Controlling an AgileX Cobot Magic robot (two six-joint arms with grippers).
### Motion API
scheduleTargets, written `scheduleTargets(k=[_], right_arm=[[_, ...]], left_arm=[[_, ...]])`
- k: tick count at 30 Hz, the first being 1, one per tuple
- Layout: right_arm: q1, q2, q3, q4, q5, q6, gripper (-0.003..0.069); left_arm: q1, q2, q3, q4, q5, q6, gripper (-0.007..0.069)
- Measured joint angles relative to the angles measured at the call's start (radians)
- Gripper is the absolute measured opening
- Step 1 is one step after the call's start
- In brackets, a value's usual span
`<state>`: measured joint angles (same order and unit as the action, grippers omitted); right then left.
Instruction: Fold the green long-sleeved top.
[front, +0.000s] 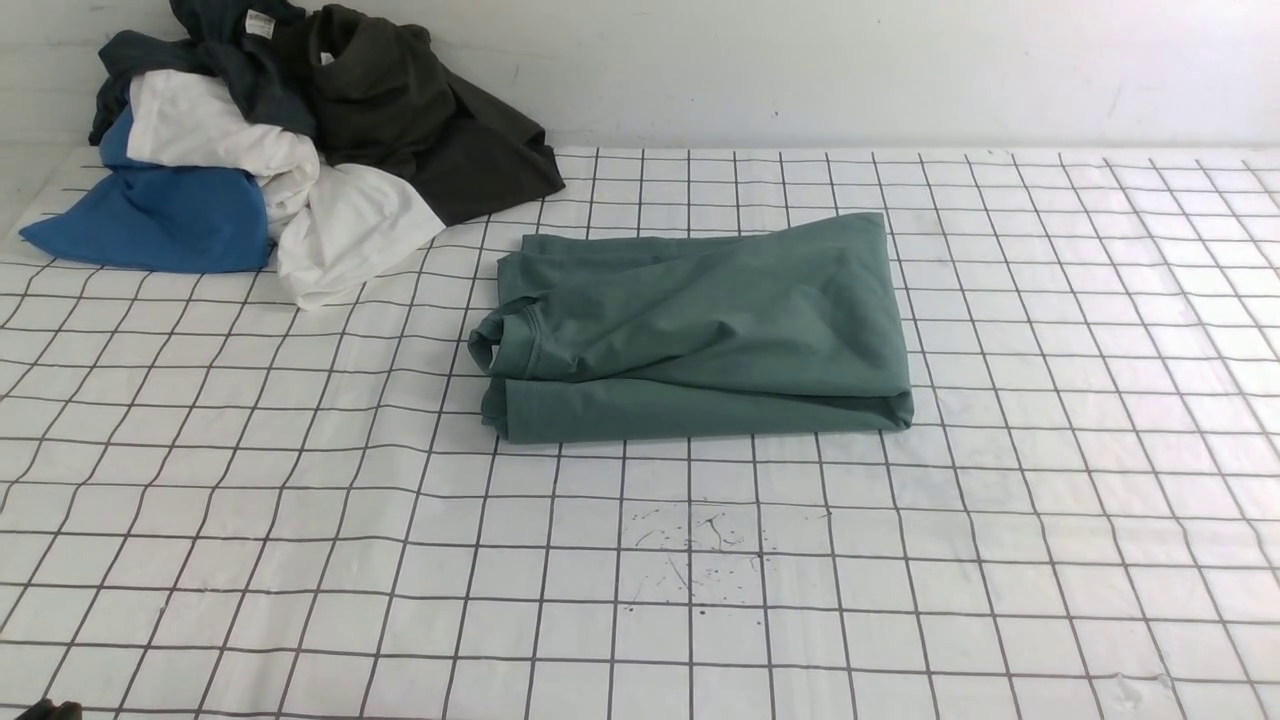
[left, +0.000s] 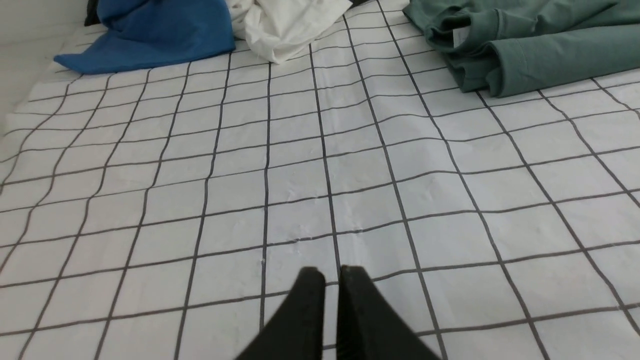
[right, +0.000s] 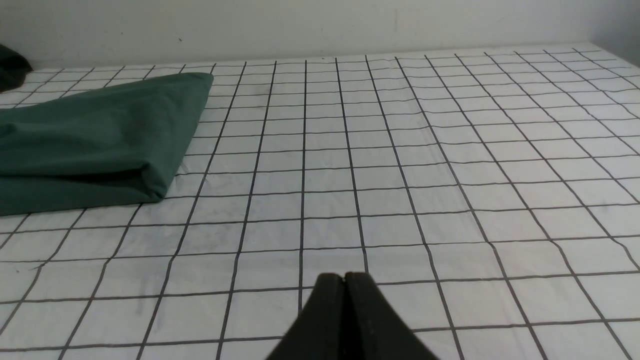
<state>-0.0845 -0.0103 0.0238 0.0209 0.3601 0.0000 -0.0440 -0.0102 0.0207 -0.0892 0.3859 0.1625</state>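
Observation:
The green long-sleeved top (front: 700, 330) lies folded into a rough rectangle at the table's middle, its ribbed neck at the left end and a fold along its near edge. It also shows in the left wrist view (left: 525, 45) and the right wrist view (right: 95, 140). My left gripper (left: 332, 272) hovers over bare table, well short of the top, its fingers drawn together with only a thin gap and nothing between them. My right gripper (right: 344, 276) is shut and empty over bare table, to the right of the top. Neither gripper touches the top.
A heap of other clothes lies at the far left: a bright blue cloth (front: 160, 215), a white one (front: 340, 225) and a dark olive-black garment (front: 430, 120). The table wears a white grid-lined cover (front: 1000, 500). A white wall runs along the back.

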Motion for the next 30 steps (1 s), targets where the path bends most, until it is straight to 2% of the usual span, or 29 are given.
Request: scheduleTargets(k=[11,30], right_arm=[[0.000,0.000,0.000,0.000,0.000,0.000,-0.0013],[0.000,0.000,0.000,0.002,0.000,0.000,-0.0013]], left_arm=[[0.000,0.000,0.000,0.010,0.000,-0.067,0.0026],[0.000,0.000,0.001,0.015,-0.014,-0.074,0.0026]])
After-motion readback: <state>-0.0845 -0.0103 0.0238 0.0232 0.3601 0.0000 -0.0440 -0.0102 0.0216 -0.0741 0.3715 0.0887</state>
